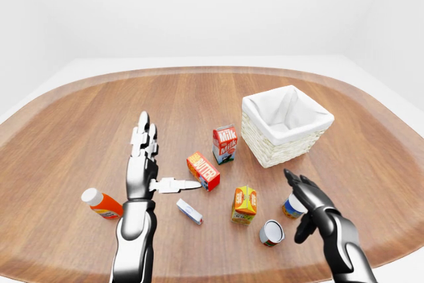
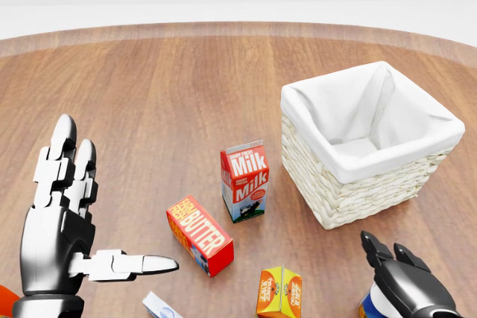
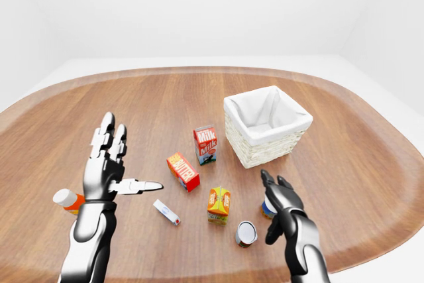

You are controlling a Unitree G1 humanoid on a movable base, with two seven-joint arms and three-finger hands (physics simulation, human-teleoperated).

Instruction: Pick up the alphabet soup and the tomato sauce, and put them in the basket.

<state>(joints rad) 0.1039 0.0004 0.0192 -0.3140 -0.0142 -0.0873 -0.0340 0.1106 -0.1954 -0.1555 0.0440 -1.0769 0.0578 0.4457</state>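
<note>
An upright can with a blue and orange label (image 1: 289, 208) stands at the lower right of the left-eye view, most likely the alphabet soup. My right hand (image 1: 299, 206) is open, with its fingers standing about this can from the right. A second can (image 1: 271, 232) stands upright just to the left, its grey end facing up. The wicker basket (image 1: 278, 151) with a white liner sits above them, upright and empty. Left of centre, my left hand (image 1: 154, 167) is raised flat and open, holding nothing.
Between the hands lie a milk carton (image 1: 224, 144), a red butter box (image 1: 203, 171), an orange juice carton (image 1: 244, 204) and a small white box (image 1: 189, 211). An orange bottle with a white cap (image 1: 99, 204) lies left of my left arm. Everything rests on a rectangular wooden table (image 1: 79, 124).
</note>
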